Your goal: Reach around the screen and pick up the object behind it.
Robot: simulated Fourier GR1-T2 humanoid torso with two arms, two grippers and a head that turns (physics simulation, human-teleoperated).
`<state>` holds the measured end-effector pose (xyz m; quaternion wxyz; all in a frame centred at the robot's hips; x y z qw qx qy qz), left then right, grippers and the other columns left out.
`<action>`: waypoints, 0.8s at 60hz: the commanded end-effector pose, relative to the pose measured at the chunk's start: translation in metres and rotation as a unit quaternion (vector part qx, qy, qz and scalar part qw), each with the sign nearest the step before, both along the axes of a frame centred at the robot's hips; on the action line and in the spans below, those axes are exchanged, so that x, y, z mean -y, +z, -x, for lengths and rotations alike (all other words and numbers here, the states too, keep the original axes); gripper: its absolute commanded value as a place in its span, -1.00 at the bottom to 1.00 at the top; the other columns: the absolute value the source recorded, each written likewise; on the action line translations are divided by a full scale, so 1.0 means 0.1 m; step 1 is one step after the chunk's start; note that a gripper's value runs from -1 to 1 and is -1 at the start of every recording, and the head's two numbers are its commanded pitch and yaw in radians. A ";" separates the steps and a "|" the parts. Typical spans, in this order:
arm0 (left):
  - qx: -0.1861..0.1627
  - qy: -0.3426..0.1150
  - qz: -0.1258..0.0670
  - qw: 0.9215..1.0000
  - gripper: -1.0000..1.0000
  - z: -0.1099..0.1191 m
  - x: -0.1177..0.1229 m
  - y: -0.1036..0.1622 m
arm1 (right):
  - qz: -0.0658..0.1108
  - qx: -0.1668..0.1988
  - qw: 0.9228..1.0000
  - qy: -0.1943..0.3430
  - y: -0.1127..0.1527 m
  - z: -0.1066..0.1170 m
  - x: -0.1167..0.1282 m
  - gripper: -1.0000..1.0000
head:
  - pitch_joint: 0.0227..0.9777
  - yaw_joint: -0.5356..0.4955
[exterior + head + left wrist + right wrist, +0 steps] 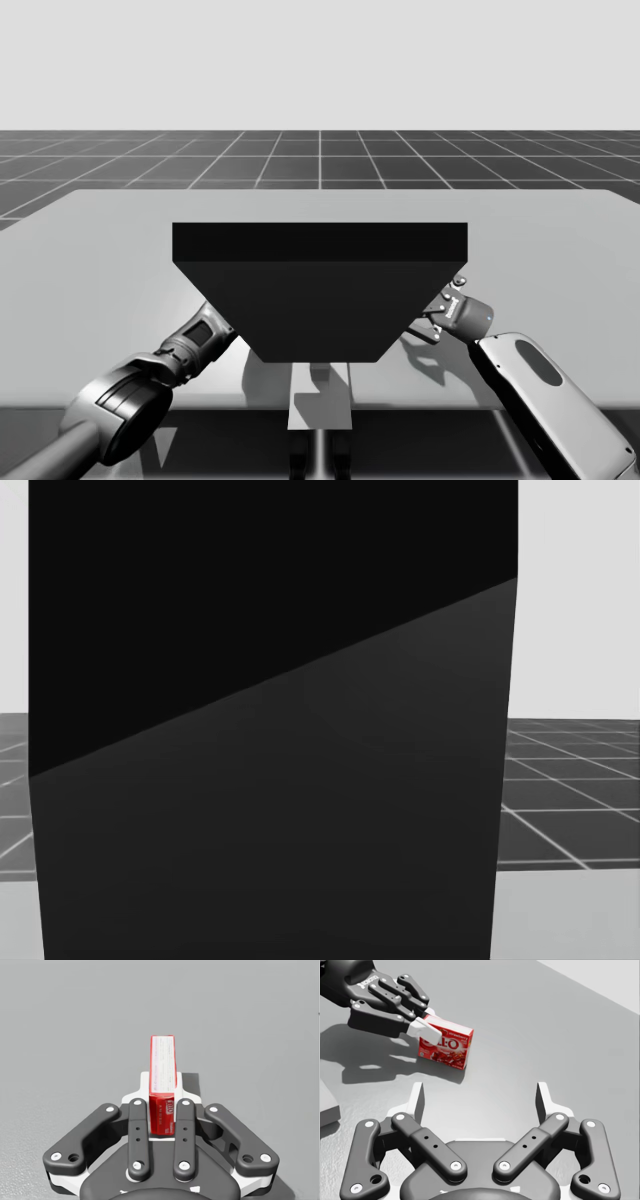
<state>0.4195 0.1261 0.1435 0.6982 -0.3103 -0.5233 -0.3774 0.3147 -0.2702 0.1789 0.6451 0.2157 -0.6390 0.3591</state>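
red box [162, 1075] with white lettering stands on edge by the grey table [100, 240], clamped between my left gripper [162, 1091] fingers. my right gripper [481, 1097] hovers near, jaws wide apart. both arms reach round the dark screen [320, 290].

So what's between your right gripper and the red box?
Only bare grey table, seen in my right wrist view: nothing stands between my right gripper and the red box.
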 end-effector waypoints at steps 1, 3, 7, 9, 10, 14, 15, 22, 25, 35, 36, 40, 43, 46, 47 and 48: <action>-0.016 -0.024 -0.002 1.000 1.00 -0.06 0.01 -0.13 | 0.001 0.001 1.000 -0.001 0.00 0.00 0.01 -1.00 | -0.73 -0.08; -0.015 -0.022 -0.002 1.000 1.00 -0.06 0.00 -0.12 | 0.001 0.001 1.000 0.000 0.00 0.00 0.01 -1.00 | -0.73 -0.08; -0.010 -0.014 -0.005 1.000 1.00 -0.04 -0.05 -0.08 | 0.001 0.001 1.000 0.000 0.00 0.00 0.01 -1.00 | -0.73 -0.08; -0.007 -0.007 -0.006 1.000 1.00 -0.03 -0.10 -0.04 | 0.000 0.001 1.000 0.000 0.00 0.00 0.01 -1.00 | -0.74 -0.08; -0.006 -0.005 -0.008 1.000 1.00 -0.02 -0.11 -0.03 | 0.000 0.001 1.000 0.000 0.00 0.00 0.01 -1.00 | -0.74 -0.08; -0.003 0.007 -0.011 1.000 1.00 0.03 -0.21 0.02 | 0.001 0.001 1.000 -0.001 0.00 -0.01 0.01 -1.00 | -0.74 -0.07; -0.001 0.010 -0.015 1.000 1.00 0.04 -0.23 0.03 | 0.001 0.001 1.000 -0.001 0.00 -0.01 0.01 -1.00 | -0.74 -0.07; 0.008 0.036 -0.025 0.999 1.00 0.12 -0.47 0.08 | 0.000 0.002 1.000 0.000 0.01 0.00 0.01 -1.00 | -0.75 -0.07; 0.011 0.050 -0.023 0.998 1.00 0.15 -0.60 0.11 | 0.000 0.002 1.000 0.000 0.01 0.00 0.01 -1.00 | -0.75 -0.07; 0.023 0.092 -0.023 0.995 1.00 0.28 -1.03 0.21 | -0.001 0.003 1.000 -0.002 0.02 -0.01 0.02 -1.00 | -0.76 -0.06; 0.024 0.095 -0.024 0.995 1.00 0.29 -1.05 0.22 | -0.001 0.003 1.000 -0.002 0.01 0.00 0.02 -1.00 | -0.76 -0.06; 0.025 0.107 -0.022 0.994 1.00 0.32 -1.19 0.24 | 0.000 0.002 1.000 -0.002 0.01 -0.01 0.01 -1.00 | -0.76 -0.06; 0.029 0.122 -0.025 0.992 1.00 0.35 -1.31 0.26 | 0.000 0.002 1.000 -0.002 0.01 -0.01 0.02 -1.00 | -0.76 -0.06; 0.032 0.135 -0.025 0.990 1.00 0.37 -1.42 0.30 | 0.000 0.002 1.000 -0.004 0.01 -0.01 0.02 -1.00 | -0.77 -0.06; 0.033 0.138 -0.026 0.990 1.00 0.38 -1.44 0.31 | 0.000 0.002 1.000 -0.004 0.01 -0.01 0.02 -1.00 | -0.77 -0.06; 0.033 0.139 -0.025 0.989 1.00 0.38 -1.46 0.32 | -0.001 0.002 1.000 -0.004 0.01 -0.01 0.02 -1.00 | -0.77 -0.05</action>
